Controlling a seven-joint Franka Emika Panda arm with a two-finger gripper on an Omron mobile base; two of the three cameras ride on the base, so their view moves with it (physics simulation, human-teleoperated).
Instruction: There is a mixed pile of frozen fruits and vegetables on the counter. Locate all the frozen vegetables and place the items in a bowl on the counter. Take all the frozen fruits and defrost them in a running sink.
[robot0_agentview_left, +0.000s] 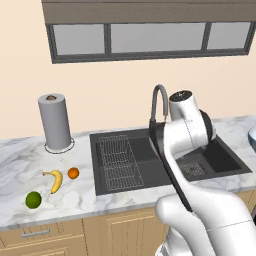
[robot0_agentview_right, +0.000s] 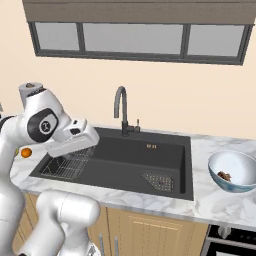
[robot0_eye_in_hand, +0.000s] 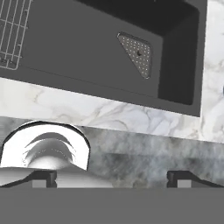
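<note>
White marble counter (robot0_agentview_left: 100, 197) is being worked: brown lump (robot0_agentview_right: 224, 175) is lying in the bowl (robot0_agentview_right: 233, 171) at right; banana (robot0_agentview_left: 56, 180), orange (robot0_agentview_left: 73, 173) and green ball (robot0_agentview_left: 33, 199) are waiting left of the sink (robot0_agentview_left: 150, 165); gripper (robot0_eye_in_hand: 112, 177) is being held released, empty

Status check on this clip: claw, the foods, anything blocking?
Claw open, empty, above sink. Brown lump in bowl; banana, orange, green ball on counter. No obstruction seen.
</note>
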